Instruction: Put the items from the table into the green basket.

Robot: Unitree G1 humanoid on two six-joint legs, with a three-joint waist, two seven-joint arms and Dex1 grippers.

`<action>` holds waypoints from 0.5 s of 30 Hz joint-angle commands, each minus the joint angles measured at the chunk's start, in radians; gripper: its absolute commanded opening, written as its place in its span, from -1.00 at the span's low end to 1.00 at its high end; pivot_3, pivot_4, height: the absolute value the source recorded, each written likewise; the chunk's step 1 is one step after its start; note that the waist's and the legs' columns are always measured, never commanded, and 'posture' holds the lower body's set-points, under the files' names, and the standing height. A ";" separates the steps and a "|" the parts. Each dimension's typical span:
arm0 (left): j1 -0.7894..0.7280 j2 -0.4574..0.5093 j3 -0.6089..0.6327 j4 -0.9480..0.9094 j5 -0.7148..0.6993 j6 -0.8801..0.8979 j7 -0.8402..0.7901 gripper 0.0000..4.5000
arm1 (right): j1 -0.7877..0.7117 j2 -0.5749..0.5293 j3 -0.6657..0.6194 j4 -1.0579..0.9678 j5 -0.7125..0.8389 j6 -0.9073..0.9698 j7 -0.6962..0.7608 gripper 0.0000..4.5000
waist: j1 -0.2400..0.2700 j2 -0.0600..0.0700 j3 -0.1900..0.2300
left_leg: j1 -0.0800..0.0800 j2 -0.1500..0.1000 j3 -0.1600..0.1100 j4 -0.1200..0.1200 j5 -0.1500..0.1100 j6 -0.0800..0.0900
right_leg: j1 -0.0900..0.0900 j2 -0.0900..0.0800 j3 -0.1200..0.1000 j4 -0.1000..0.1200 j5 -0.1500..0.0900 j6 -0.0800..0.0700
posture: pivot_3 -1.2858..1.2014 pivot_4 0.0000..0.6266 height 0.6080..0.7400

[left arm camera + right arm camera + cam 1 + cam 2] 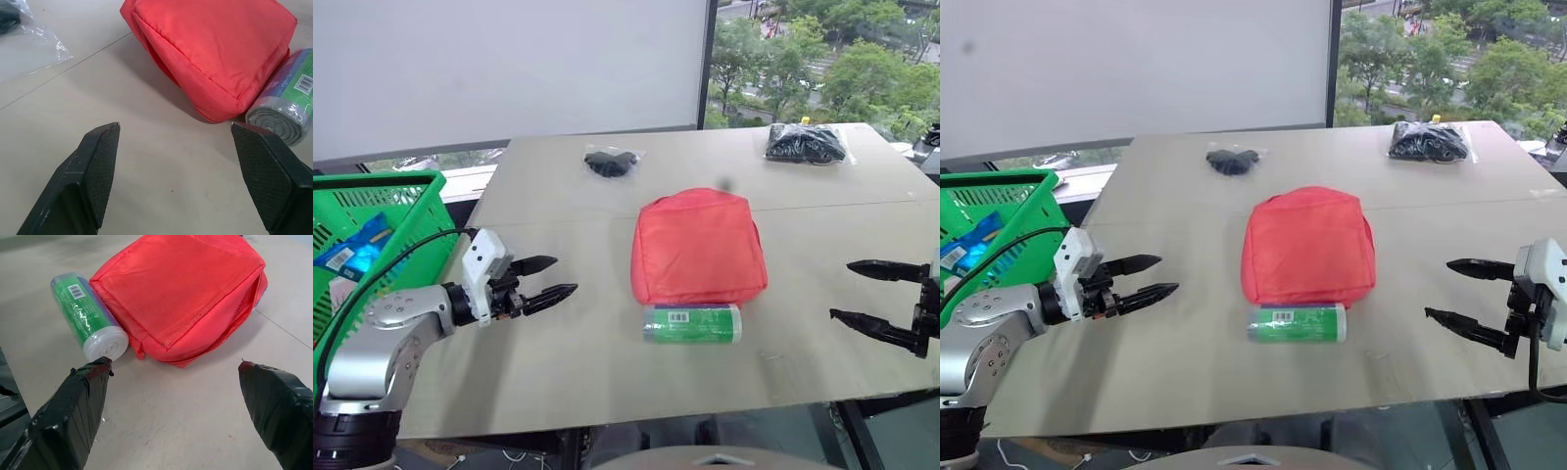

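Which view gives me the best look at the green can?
The right wrist view: the green can shows whole, barcode label up, lying against the red pouch. The left wrist view catches one end of it; both eye views show it small, just in front of the pouch.

The pouch (698,247) lies at the middle of the desk (558,362), just on the near side of the seam (842,206) that crosses the desk top. The can (692,324) lies on its side directly before the pouch, against its near edge. Behind the seam, one bag (611,161) sits left of centre toward the far edge; a second bag (806,143) sits at the far right corner, well apart from the first. The basket (406,186) stands off the desk's left edge, with a packet (354,250) inside it. The left tool (544,279) hovers over the desk left of the pouch, between basket and pouch. The right tool (1449,291) hovers at the desk's right side, right of the can.
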 commanded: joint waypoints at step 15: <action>-0.595 -0.347 -0.448 0.254 0.096 0.489 0.381 0.67 | -0.114 0.089 -0.019 -0.294 0.153 0.038 -0.196 1.00 | -0.022 -0.002 0.000 | -0.001 -0.002 -0.002 0.001 0.001 -0.001 | 0.001 0.006 0.000 0.000 0.001 0.000 | 0.01 -1.00 1.00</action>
